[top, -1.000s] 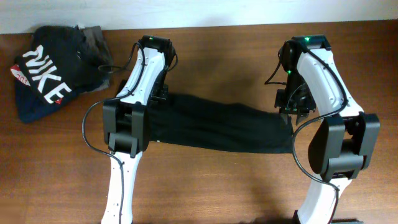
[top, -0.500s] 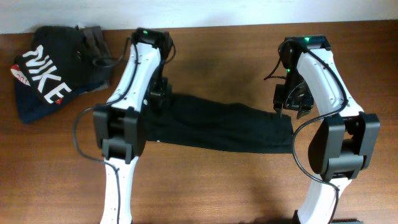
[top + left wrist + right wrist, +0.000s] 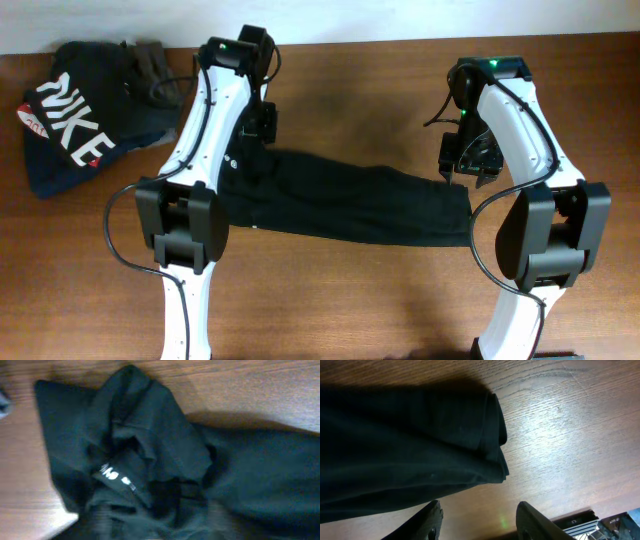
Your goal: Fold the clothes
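Black soft short-sleeved T-shirt (image 3: 370, 205), folded to a band, just released.
Left gripper (image 3: 265, 122) withdrawn, opening unclear; right gripper (image 3: 479, 507) parted, empty.

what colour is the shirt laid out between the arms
The shirt is black; the overhead view shows it best.

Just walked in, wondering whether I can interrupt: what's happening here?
Two robot arms are folding a black T-shirt. It lies across the wooden table as a long folded band, its left end bunched. The right end effector hangs open over the right end, gripping nothing; the left end effector is near the bunched end, its grip unclear. A NIKE garment sits aside, far left.
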Controlling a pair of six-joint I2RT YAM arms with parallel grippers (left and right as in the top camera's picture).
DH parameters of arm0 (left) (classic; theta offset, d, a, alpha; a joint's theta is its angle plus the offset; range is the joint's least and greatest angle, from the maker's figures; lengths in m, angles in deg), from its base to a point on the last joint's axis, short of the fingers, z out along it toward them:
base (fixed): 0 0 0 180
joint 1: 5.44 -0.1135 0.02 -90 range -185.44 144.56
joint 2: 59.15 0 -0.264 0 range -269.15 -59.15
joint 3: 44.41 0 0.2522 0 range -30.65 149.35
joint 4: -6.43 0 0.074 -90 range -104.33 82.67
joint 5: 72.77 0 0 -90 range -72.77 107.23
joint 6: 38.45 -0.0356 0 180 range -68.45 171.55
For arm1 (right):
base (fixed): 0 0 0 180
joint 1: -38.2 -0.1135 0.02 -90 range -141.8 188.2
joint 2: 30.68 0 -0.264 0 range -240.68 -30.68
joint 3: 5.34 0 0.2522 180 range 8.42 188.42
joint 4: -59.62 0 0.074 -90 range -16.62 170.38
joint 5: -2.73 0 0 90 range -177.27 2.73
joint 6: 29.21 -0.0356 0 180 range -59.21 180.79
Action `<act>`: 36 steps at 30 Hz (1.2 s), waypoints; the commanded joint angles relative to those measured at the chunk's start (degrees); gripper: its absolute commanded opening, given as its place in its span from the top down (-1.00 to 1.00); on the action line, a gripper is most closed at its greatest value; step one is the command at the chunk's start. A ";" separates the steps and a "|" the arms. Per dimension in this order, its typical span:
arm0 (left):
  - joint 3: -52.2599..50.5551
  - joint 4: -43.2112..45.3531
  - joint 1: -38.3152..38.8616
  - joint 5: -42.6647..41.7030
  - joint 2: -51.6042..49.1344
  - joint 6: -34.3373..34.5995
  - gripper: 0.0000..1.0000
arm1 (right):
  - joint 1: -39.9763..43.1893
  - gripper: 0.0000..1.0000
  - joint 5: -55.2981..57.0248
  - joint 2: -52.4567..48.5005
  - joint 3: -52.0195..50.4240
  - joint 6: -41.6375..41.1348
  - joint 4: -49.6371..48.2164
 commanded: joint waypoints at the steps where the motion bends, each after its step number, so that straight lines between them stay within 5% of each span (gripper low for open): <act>1: -5.27 2.34 -0.13 -2.21 -0.63 0.94 0.53 | 0.11 -0.05 0.50 0.92 -0.26 -0.44 -0.02; 4: -8.33 3.34 -0.13 -2.19 -0.63 1.07 0.82 | 0.11 -0.05 0.50 0.92 -0.26 -0.44 -0.04; 8: -11.63 4.83 -0.42 -1.01 -0.63 1.07 0.90 | 0.11 -0.05 0.50 0.92 -0.26 -0.44 -0.02; 27: -16.76 13.16 -5.97 0.04 -0.74 -0.90 0.92 | 0.11 -0.04 -0.61 0.92 -12.46 -0.48 -7.93; 36: -15.69 10.51 -9.05 9.92 -0.33 2.80 0.98 | 0.15 -0.04 -0.55 0.92 -12.90 -1.22 -9.46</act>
